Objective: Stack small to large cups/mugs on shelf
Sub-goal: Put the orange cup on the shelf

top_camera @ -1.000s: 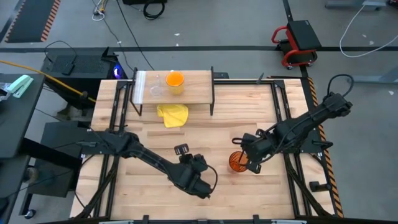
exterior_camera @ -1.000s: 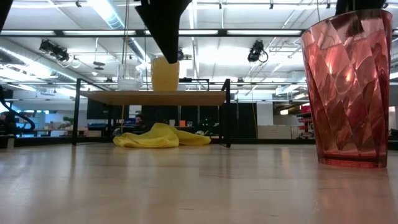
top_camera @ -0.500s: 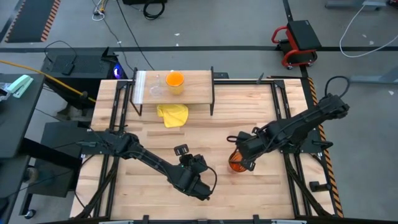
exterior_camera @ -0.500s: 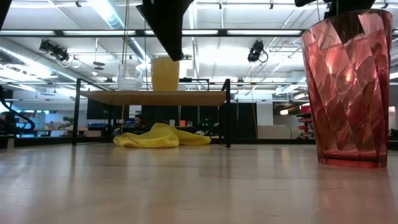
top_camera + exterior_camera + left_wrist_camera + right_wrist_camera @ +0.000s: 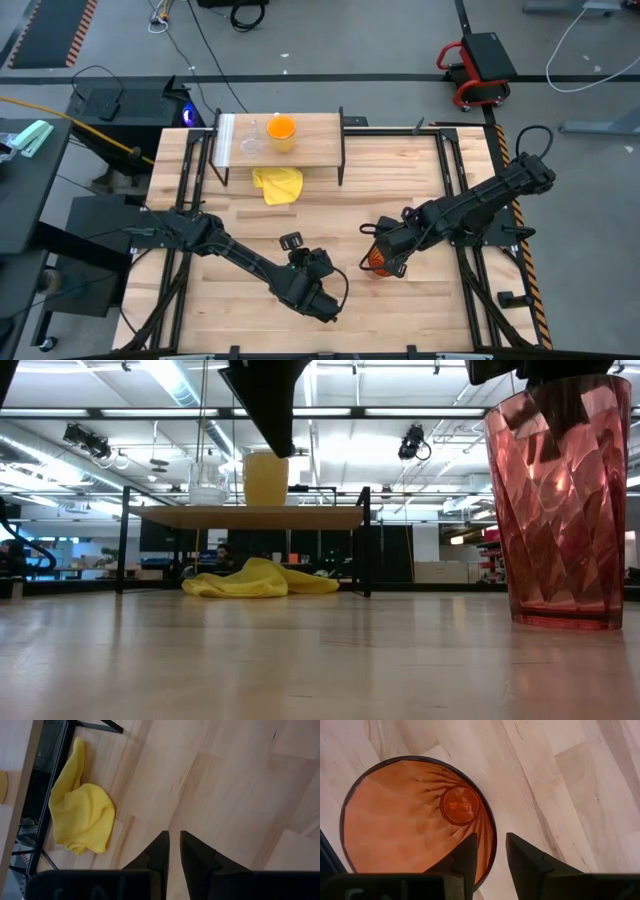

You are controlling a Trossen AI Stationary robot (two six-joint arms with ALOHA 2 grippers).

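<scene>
The amber-brown tumbler (image 5: 372, 265) (image 5: 560, 510) stands upright on its base on the tabletop, near the right side. My right gripper (image 5: 386, 258) (image 5: 491, 851) hovers over its rim, open, with one finger inside the tumbler (image 5: 415, 815) and one outside; I see no touch. The shelf (image 5: 315, 140) (image 5: 250, 516) stands at the far edge on its black legs. It carries the clear glass (image 5: 249, 141) (image 5: 208, 490) and the orange mug (image 5: 281, 130) (image 5: 265, 478). My left gripper (image 5: 292, 241) (image 5: 174, 837) waits slightly open above the near middle of the table.
A crumpled yellow cloth (image 5: 278, 185) (image 5: 260, 578) (image 5: 82, 820) lies on the table just in front of the shelf, partly under it. The right half of the shelf board is bare. Black rails (image 5: 455, 180) run along the table's left and right sides.
My right gripper has moved toward the table's left, from beside the tumbler to over its rim, and has come down a little. The tumbler has stayed where it was.
</scene>
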